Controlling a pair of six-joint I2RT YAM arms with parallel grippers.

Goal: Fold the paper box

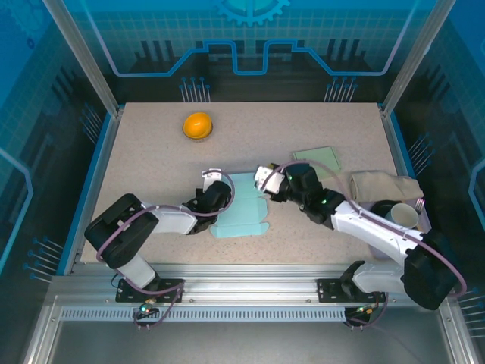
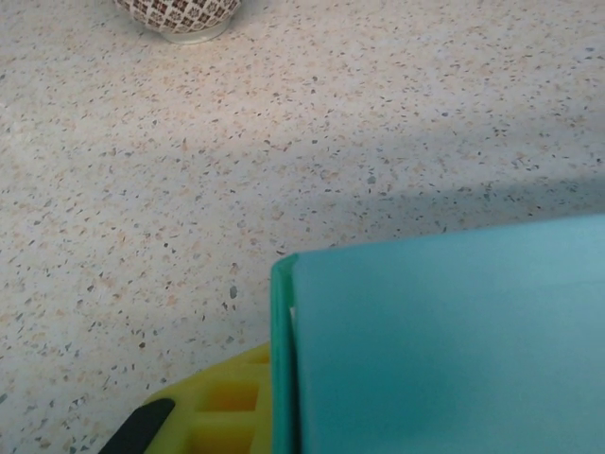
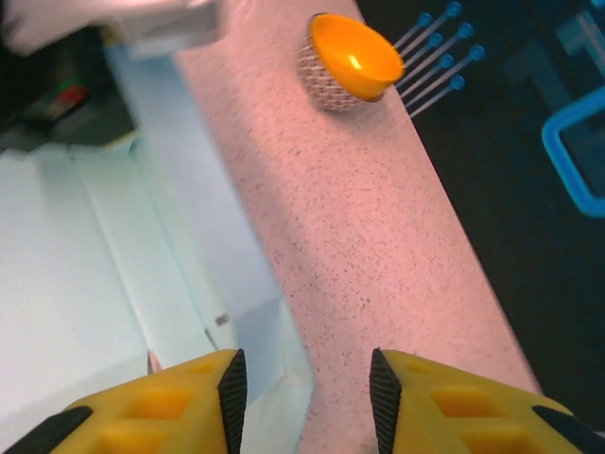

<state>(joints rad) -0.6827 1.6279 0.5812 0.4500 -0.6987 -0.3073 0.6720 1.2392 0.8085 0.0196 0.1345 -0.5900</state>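
Note:
The teal paper box [image 1: 241, 206] lies partly folded on the speckled table between my two grippers. My left gripper [image 1: 215, 189] sits at its left edge. In the left wrist view a raised teal panel [image 2: 444, 350] stands against my yellow finger [image 2: 213, 411], and the left gripper [image 2: 284, 421] is shut on that edge; the other finger is hidden behind the paper. My right gripper [image 1: 265, 180] hovers at the box's upper right corner. In the right wrist view the right gripper [image 3: 307, 397] is open over the paper box [image 3: 85, 284] edge, holding nothing.
An orange bowl [image 1: 198, 125] stands at the back left, the same orange bowl [image 3: 352, 52] ahead of the right fingers. A green sheet [image 1: 318, 161], a beige cloth [image 1: 383, 186] and a cup [image 1: 402, 216] lie at the right.

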